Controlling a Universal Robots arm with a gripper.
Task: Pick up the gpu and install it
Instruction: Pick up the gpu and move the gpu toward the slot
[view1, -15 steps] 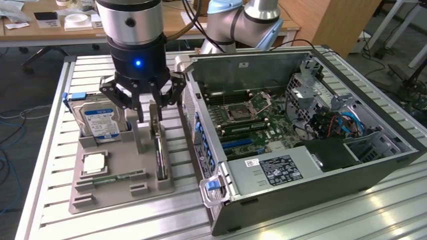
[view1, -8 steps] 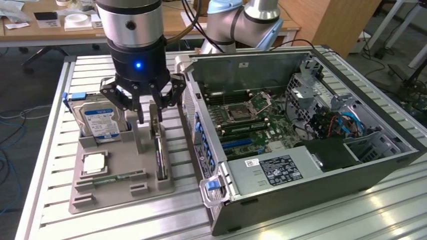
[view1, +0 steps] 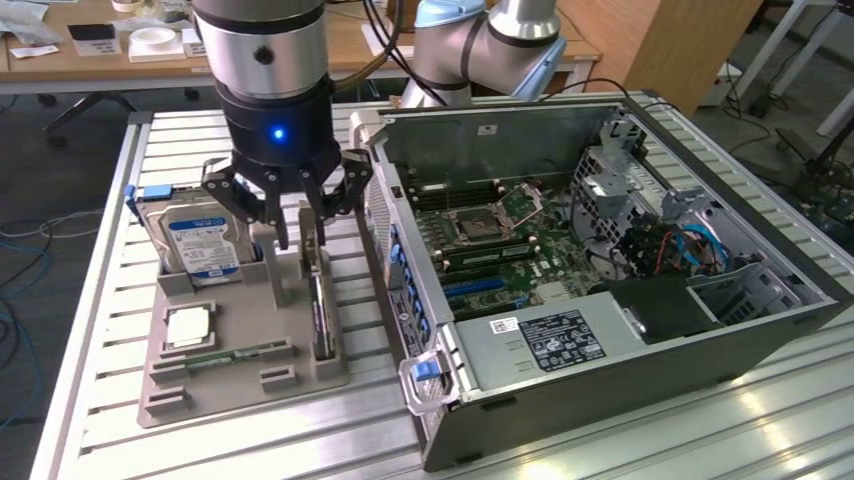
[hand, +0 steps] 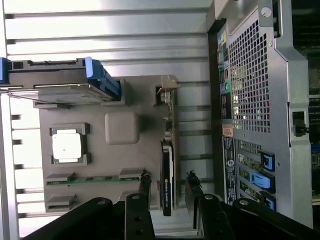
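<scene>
End effector (view1: 304, 215) spread, poised directly over thin dark circuit-card gpu (view1: 322, 305) standing on edge in grey tray (view1: 214, 395); fingers (hand: 145, 182) flank card's flat faces without touching, long axis running between them.

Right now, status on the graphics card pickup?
Gripper open, straddling graphics card. Card upright in tray slot, not gripped. Hard drive alongside, apart.
</scene>
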